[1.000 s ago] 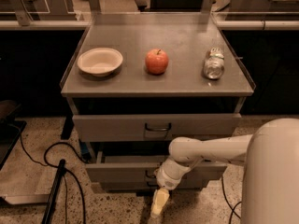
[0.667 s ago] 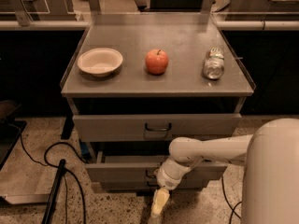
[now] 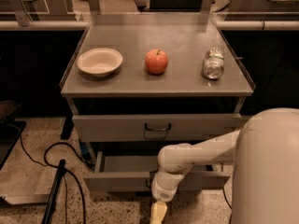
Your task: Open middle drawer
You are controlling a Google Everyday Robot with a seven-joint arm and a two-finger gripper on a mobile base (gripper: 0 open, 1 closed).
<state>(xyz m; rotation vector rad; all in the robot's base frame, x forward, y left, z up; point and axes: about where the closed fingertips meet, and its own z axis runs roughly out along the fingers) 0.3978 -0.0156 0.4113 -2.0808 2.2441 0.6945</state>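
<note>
The middle drawer point(image 3: 117, 181) is the shallow grey drawer under the top one. It stands pulled out toward me, with its bare inside point(image 3: 131, 163) showing. Its handle is hidden behind my arm's white wrist point(image 3: 164, 186). My gripper point(image 3: 158, 213) hangs at the bottom edge of the view. It is just in front of and below the centre of that drawer's front.
The wider top drawer point(image 3: 107, 127), with its dark wire handle point(image 3: 157, 128), sits above. On the cart top point(image 3: 187, 85) are a white bowl point(image 3: 99, 62), a red apple point(image 3: 156, 61) and a lying can point(image 3: 213, 64). Black cables point(image 3: 56, 153) and a dark pole point(image 3: 53, 192) lie on the floor at left.
My gripper has moved slightly toward me. The middle drawer's front appears to have come out a little with it.
</note>
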